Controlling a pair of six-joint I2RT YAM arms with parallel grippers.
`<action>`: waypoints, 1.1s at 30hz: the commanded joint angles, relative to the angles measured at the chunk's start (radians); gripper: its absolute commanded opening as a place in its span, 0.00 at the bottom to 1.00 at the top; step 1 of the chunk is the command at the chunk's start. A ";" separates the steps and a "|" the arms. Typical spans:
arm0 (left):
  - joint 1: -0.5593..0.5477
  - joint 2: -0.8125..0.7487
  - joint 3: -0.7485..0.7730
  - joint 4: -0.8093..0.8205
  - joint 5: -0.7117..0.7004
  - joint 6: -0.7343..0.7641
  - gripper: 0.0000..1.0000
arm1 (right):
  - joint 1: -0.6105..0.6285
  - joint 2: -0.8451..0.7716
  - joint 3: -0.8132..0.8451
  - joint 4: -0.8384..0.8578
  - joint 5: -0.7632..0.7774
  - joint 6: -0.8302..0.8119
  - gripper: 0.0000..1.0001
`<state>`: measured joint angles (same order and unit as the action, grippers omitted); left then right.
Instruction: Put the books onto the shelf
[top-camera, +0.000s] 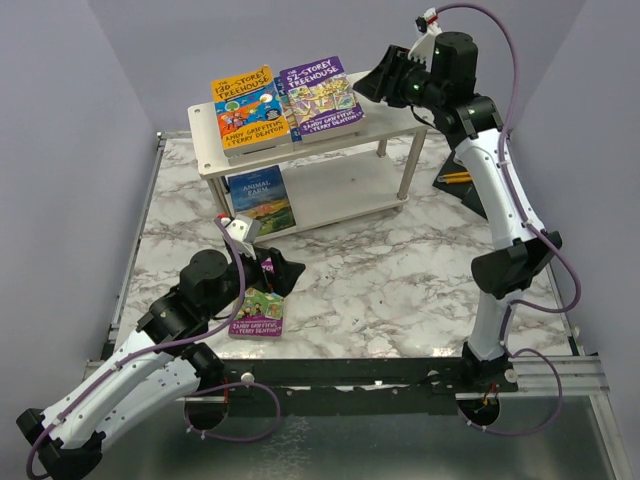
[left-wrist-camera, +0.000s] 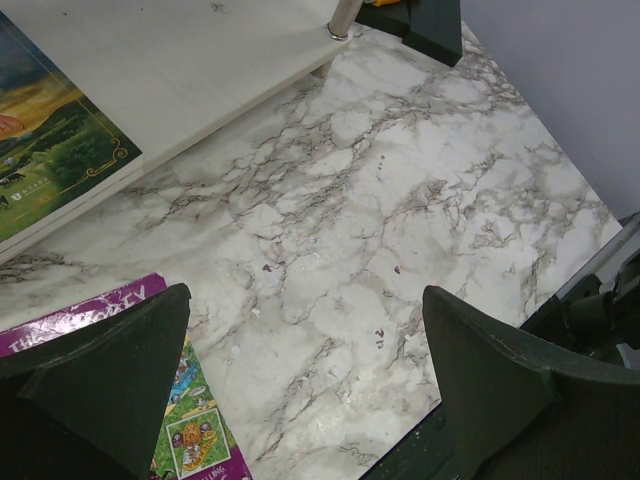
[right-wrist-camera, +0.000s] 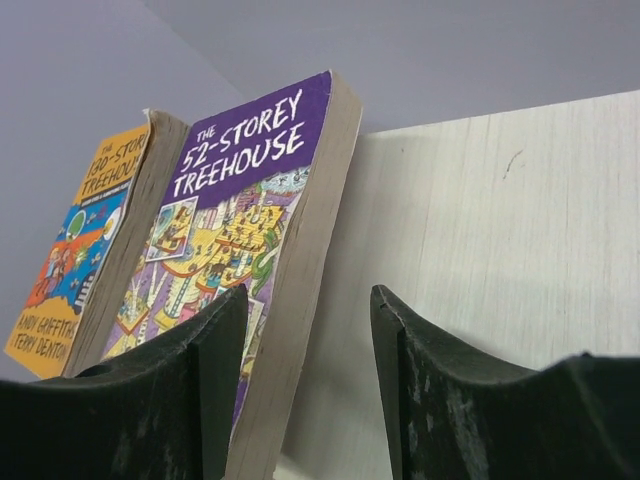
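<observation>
**One book on the surface, at least four on the shelf, both claws empty**

Nearest: left claw hangs well above the marble surface with its jaws spread wide. Nothing sits between them, only bare marble in the left wrist view.

Under and beside it lies a purple-and-green Treehouse book, flat and cover up. Its long axis runs near-to-far and the author line is at the near end. Its far end is hidden under the claw.

Behind that is the shelf. Animal Farm lies flat at the left end of the lower tier, title toward the far side, long axis near-to-far and a bit skewed.

To the right of the shelf, a black pad with pencils lies on the surface, partly behind the right arm.

On the top tier, the orange 130-Storey Treehouse and the purple 52-Storey Treehouse lie flat side by side, with part of a blue book showing between them. Their titles are at the far end and their long axes run near-to-far.

Right claw is at the right page edge of the purple book, jaws about half apart. One finger overlaps that edge and the other is over bare board. Can't tell if it touches, and nothing is clamped.
</observation>
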<state>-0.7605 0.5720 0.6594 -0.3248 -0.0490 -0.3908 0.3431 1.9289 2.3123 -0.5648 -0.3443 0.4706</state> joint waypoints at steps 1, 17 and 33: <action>0.003 -0.012 -0.008 -0.007 0.016 0.016 0.99 | 0.011 0.042 0.030 0.055 0.009 -0.011 0.54; 0.005 -0.016 -0.008 -0.012 0.006 0.015 0.99 | 0.071 0.098 0.072 0.075 0.003 -0.013 0.30; 0.005 -0.017 -0.008 -0.013 0.004 0.013 0.99 | 0.116 0.121 0.086 0.097 0.023 -0.007 0.23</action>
<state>-0.7605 0.5629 0.6594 -0.3321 -0.0494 -0.3908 0.4244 2.0216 2.3699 -0.4946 -0.3367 0.4694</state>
